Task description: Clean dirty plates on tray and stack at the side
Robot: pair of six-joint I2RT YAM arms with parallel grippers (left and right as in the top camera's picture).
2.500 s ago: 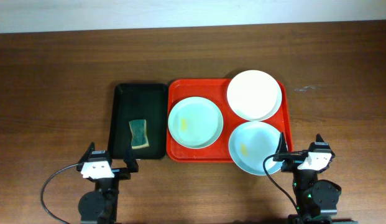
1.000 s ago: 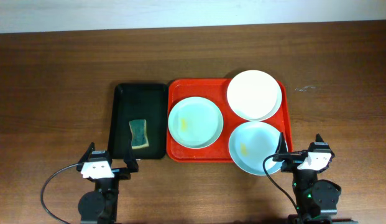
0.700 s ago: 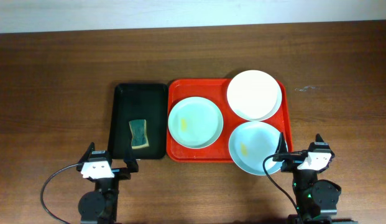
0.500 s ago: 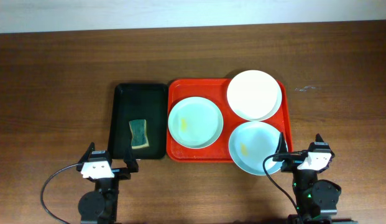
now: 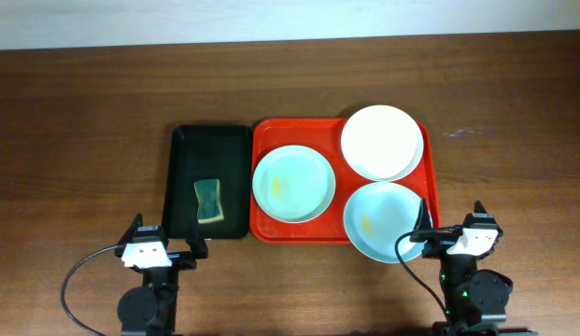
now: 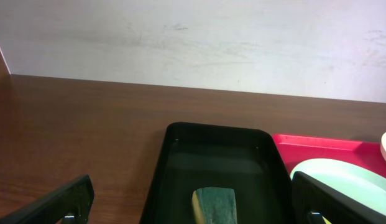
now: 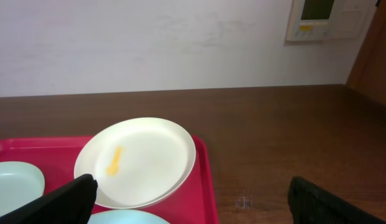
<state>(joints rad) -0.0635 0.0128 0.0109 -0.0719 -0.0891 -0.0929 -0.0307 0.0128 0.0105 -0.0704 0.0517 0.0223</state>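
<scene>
Red glossy tray (image 5: pixel 261 229) is holding round shallow plates (image 5: pixel 292 184) ahead of your left gripper (image 6: pixel 196 205) and right gripper (image 7: pixel 202 202), both gaping.

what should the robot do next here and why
Probably reach the left tool forward to the sponge in the black tray. The tool is open and empty, the sponge lies just ahead of it, and the plates on the red tray show yellow smears that need wiping.
</scene>
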